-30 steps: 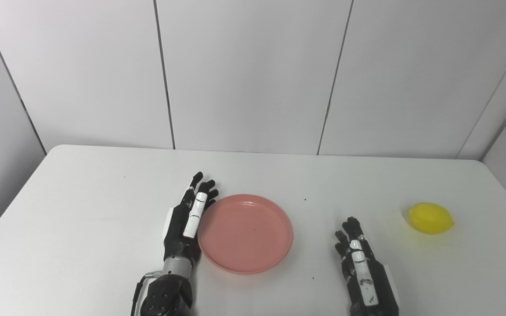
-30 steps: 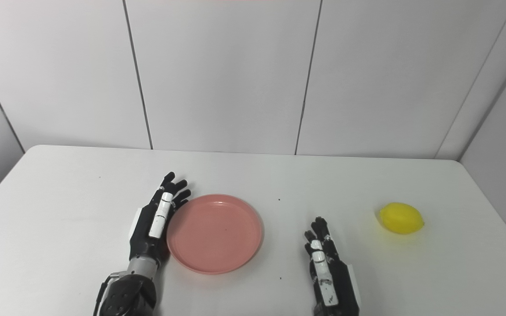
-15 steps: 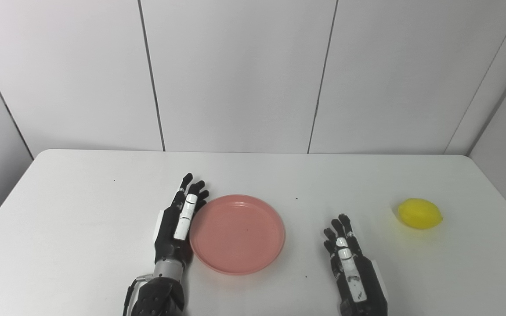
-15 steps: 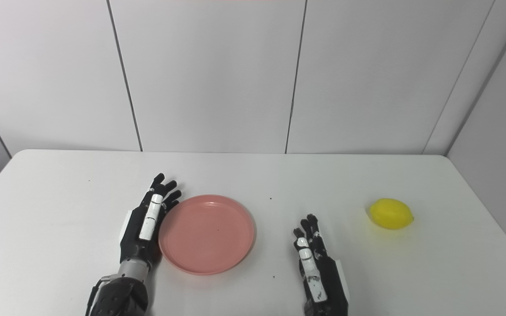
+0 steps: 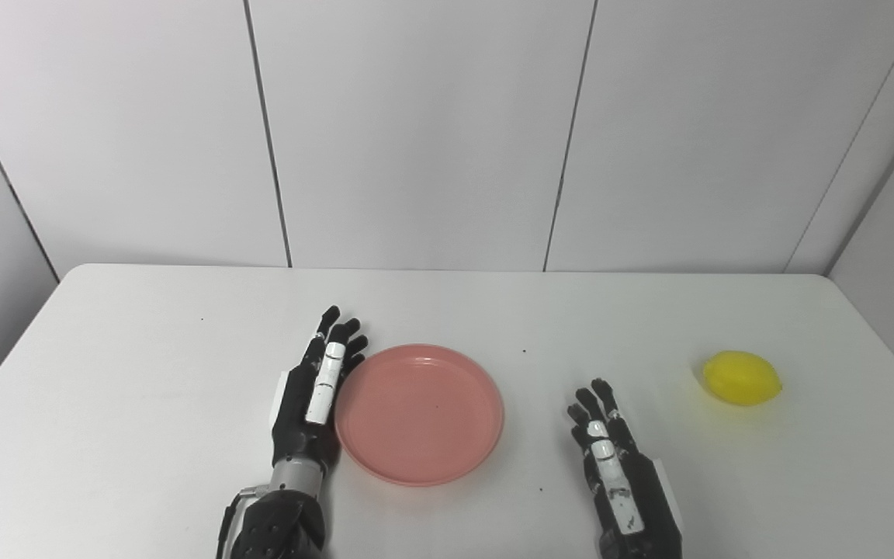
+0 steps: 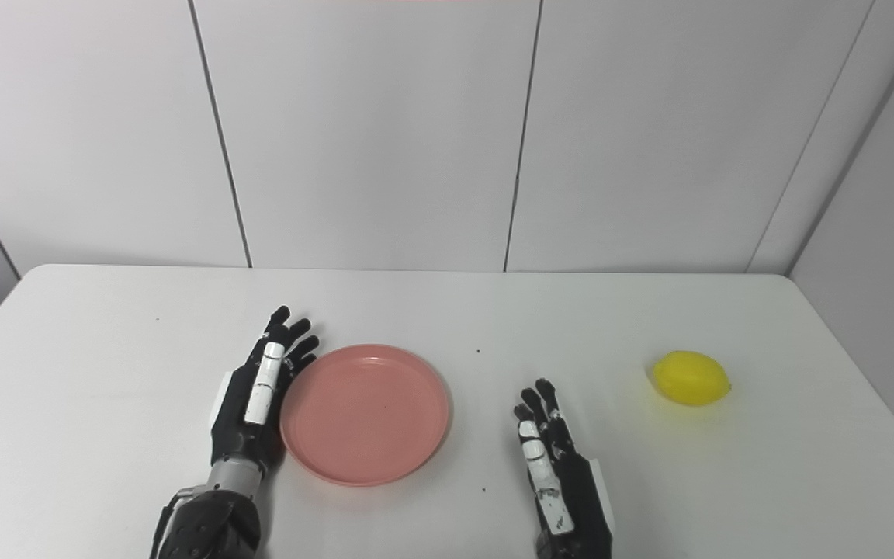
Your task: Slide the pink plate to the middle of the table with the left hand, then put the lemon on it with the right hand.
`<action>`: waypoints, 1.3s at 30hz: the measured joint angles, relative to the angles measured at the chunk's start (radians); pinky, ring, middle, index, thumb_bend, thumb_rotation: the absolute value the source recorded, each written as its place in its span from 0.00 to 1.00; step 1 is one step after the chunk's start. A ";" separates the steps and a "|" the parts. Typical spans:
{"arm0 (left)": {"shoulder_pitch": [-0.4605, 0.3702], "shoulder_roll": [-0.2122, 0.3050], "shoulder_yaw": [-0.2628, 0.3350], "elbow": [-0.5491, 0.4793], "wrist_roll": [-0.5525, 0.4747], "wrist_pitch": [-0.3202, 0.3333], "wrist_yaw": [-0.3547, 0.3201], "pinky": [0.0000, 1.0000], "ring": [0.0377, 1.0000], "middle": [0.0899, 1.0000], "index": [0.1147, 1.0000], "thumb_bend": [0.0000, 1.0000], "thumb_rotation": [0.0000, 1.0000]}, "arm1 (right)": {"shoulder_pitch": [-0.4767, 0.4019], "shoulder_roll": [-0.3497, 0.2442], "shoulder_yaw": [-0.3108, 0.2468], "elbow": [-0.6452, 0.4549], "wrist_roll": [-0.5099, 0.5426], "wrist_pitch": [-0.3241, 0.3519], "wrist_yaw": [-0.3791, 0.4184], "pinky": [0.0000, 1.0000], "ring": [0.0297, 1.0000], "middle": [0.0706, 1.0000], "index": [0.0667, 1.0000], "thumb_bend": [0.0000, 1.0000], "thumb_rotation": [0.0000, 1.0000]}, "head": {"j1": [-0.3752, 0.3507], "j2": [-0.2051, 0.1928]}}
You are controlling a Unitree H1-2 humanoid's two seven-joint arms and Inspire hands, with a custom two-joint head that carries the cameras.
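Pink plastic is what catches the eye: the pink plate (image 5: pixel 419 414) lies flat on the white desk (image 5: pixel 144 404), a little left of the middle and toward the near edge. No brand, label or writing can be read on anything here, not on the plate, the fruit or the black-and-white casings of the hands.

The left hand (image 5: pixel 311 397) lies along the plate's left rim, its fingers (image 5: pixel 325 373) stretched out straight and close together, pointing toward the far edge. It grasps nothing; the inner side of the hand sits right against the rim, touching it or very nearly so. The right hand (image 5: pixel 616 470) rests near the front edge, right of the plate and apart from it, fingers extended and slightly spread, released and holding nothing.

The lemon (image 5: pixel 741 378) sits alone toward the right edge of the desk, well apart from the right hand and from the plate.

Compared with half a second ago, plate and lemon lie where they were, and the left hand keeps its place beside the rim. The right hand has shifted slightly, its fingertips now a touch further forward and leaning left.
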 measured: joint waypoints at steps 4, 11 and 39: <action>-0.002 0.003 0.001 0.004 -0.001 0.000 -0.003 0.88 0.85 0.87 0.90 0.67 0.76 | -0.007 0.019 -0.017 0.008 -0.042 -0.027 -0.037 0.93 0.86 0.82 0.87 0.71 0.73 | -0.017 -0.003; -0.010 0.010 0.001 0.011 0.000 0.000 -0.003 0.88 0.85 0.87 0.90 0.67 0.75 | -0.005 0.021 -0.016 0.010 -0.143 -0.061 -0.081 0.86 0.83 0.80 0.84 0.73 0.79 | -0.028 -0.006; -0.028 0.015 0.016 0.036 -0.004 -0.001 -0.022 0.88 0.85 0.87 0.91 0.67 0.75 | -0.135 -0.186 -0.040 -0.104 -0.697 -0.092 -0.217 0.65 0.70 0.70 0.71 0.92 0.66 | -0.069 -0.015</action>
